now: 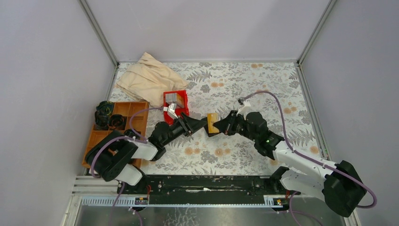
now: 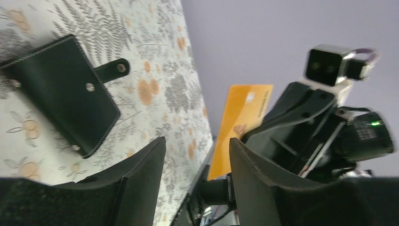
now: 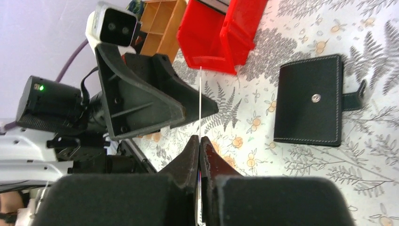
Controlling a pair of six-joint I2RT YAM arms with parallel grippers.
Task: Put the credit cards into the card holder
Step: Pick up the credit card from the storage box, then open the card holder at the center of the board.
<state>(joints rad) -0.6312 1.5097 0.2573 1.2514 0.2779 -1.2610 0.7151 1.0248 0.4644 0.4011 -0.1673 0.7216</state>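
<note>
the right pincer [image 3: 200, 141] is clamped shut on the tan card [image 2: 240, 127], held on edge above the surface. the left pincer [image 2: 197, 141] gapes empty just beside it. best to draw the left arm straight back without brushing the card. the card holder [image 3: 308, 101] lies closed below and needs opening. from above, the arms hide it. the grip depth is unclear.

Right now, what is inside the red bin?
Seen from above, grey cards lie in the red bin. They overlap, so their number and anything beneath them are hidden.
</note>
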